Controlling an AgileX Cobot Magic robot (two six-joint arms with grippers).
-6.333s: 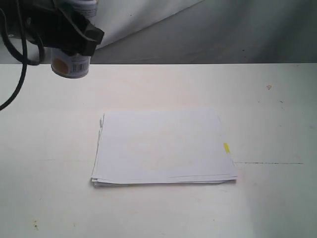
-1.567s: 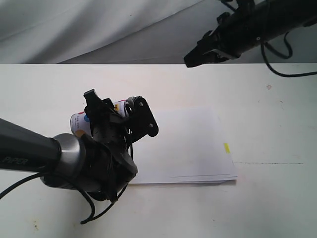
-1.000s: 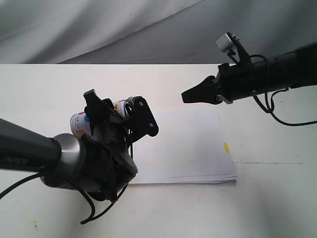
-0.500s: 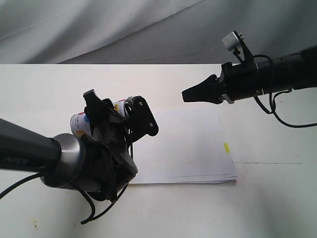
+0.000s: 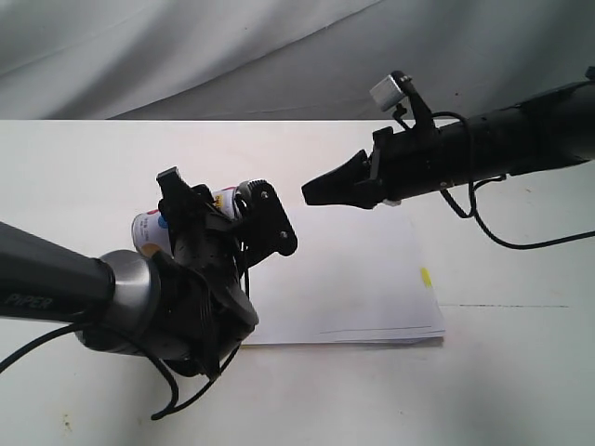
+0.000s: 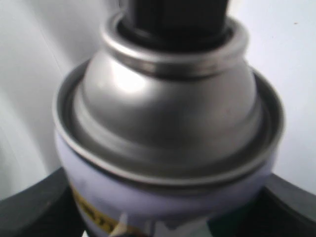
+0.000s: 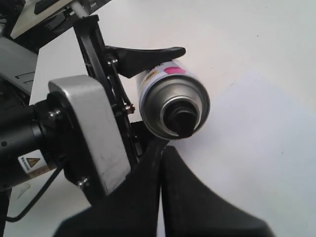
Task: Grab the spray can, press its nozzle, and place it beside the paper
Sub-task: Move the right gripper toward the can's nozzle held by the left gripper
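One spray can (image 5: 151,229) is clamped between the two fingers of the left end effector (image 5: 219,201), which is closed onto the can's body from both sides. The can is tipped over on its side, and the exterior view shows its dotted label toward 9 o'clock. Its silver dome and single black nozzle (image 7: 181,120) face toward 3 o'clock, where the right end effector (image 5: 310,193) is. In the exterior view the can sits at about 9 o'clock of the one stack of paper (image 5: 358,279), over the stack's edge. Whether it rests on anything cannot be told, as the arm hides its underside. The right end effector has its two fingers pressed together with only a thin seam between them, and it holds nothing. Its tip is just beside the nozzle, at roughly 12 o'clock of the paper. Whether it touches the nozzle cannot be told. The paper lies flat on the white counter (image 5: 521,372), with one small yellow tab (image 5: 425,276) at its 3 o'clock edge.
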